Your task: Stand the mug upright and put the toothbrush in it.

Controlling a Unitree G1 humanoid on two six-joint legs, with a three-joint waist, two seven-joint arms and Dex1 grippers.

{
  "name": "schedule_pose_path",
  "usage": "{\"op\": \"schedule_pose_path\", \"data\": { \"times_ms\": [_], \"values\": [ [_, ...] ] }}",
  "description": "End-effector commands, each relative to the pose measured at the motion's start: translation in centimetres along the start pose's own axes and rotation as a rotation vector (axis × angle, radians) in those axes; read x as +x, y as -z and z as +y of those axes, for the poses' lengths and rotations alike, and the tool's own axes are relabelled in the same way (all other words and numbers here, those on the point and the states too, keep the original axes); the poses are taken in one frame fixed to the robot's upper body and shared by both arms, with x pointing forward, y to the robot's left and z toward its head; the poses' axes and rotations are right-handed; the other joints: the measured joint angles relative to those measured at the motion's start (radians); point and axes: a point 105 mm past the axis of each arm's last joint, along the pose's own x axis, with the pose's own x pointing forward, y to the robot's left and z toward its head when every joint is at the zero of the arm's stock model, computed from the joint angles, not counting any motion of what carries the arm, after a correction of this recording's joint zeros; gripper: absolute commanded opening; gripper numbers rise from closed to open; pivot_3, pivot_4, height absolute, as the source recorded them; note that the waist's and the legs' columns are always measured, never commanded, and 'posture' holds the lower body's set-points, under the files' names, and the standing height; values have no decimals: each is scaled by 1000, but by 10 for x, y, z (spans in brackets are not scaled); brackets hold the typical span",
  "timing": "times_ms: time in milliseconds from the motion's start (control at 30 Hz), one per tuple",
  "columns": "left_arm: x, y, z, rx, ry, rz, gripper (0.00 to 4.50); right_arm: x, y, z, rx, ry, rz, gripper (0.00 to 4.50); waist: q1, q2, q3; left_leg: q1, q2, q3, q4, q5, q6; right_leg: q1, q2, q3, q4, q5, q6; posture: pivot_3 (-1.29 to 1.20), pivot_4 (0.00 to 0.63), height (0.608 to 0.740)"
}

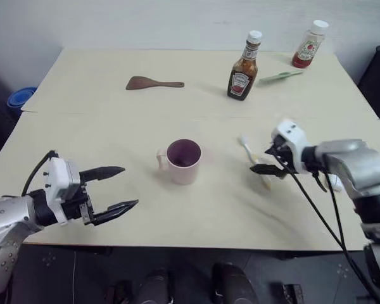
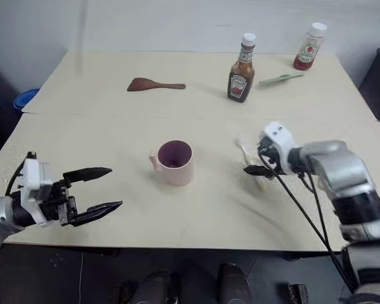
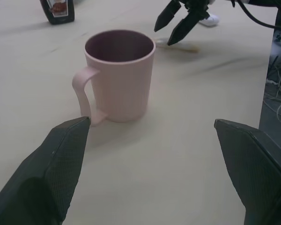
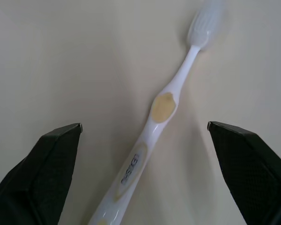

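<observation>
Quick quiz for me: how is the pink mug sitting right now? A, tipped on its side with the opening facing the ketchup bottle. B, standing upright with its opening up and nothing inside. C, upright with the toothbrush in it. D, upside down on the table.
B: the mug stands upright, its dark inside bare, while the toothbrush lies flat on the table between the open fingers of the right end effector.

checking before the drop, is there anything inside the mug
The mug stands upright; what shows of its dark inside looks empty, though the near wall hides the bottom. The toothbrush lies flat on the table, between the right gripper's open fingers.
</observation>
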Motion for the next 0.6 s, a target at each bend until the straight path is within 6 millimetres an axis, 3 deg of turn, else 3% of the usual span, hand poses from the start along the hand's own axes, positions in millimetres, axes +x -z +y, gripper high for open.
{"op": "schedule_pose_path", "data": {
  "times_ms": [33,233,367,467,533,600],
  "values": [
    [1,-4,-7,50,8,-9,4500,7,5,-13,-12,52,98,3619,-3,0,0,0,-1,1,0,0,1,0,-1,-1,0,0,0,0,150,740],
    [-6,-2,-10,43,-16,0,4500,11,9,-11,12,-12,173,1519,-5,-2,-1,0,-1,3,1,0,2,0,-1,0,0,2,3,0,150,740],
    [-9,-2,-10,49,-35,-23,4500,14,2,-9,-3,-66,104,214,-6,-2,-1,0,-1,2,1,0,2,0,-1,0,0,2,3,0,150,740],
    [-10,-3,-10,18,-75,-72,4500,11,-52,11,-69,-245,-364,25,-10,-5,-2,1,0,3,1,0,2,1,0,0,0,2,3,0,150,740],
    [-10,-3,-10,-11,-88,-92,4500,-15,-93,32,-124,-371,-760,25,-17,-5,-2,2,2,5,1,0,1,1,2,1,0,2,3,0,150,740],
    [-10,-2,-9,-32,-98,-106,4500,-43,-117,47,-135,-434,-1080,25,-19,-3,-1,3,4,5,-1,0,-1,1,4,1,0,2,3,0,150,740]
  ]
}}
